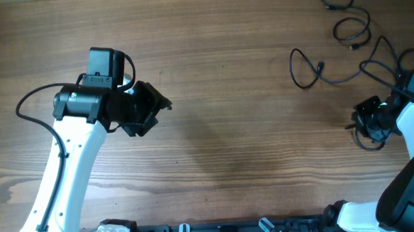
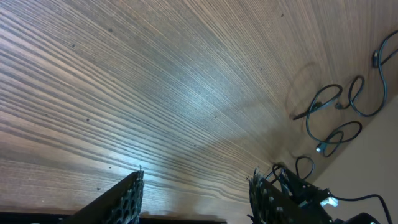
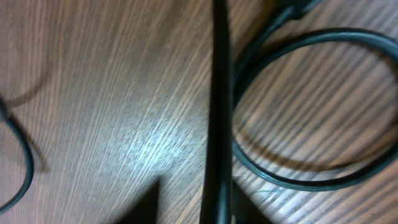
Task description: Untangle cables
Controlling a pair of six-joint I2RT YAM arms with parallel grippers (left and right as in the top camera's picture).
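Sprawling in loose loops, the cables [image 1: 354,46] crowd the table's [image 1: 234,93] far right corner, near its edge, with open wood leftward. The right end effector [image 1: 369,122] sits low over one loop, its grip impossible to tell. The left end effector [image 1: 150,108] hovers, jaws parted, empty.

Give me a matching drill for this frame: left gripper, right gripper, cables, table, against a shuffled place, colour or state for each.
Things:
1. left gripper
2. right gripper
3. cables
4. table

Descriptions:
a. brown wood grain
b. down among the cables at the right edge
c. open over bare wood, left side
d. black, thin, lying in loops

Pairs: 1-c, 2-b, 3-d, 4-a
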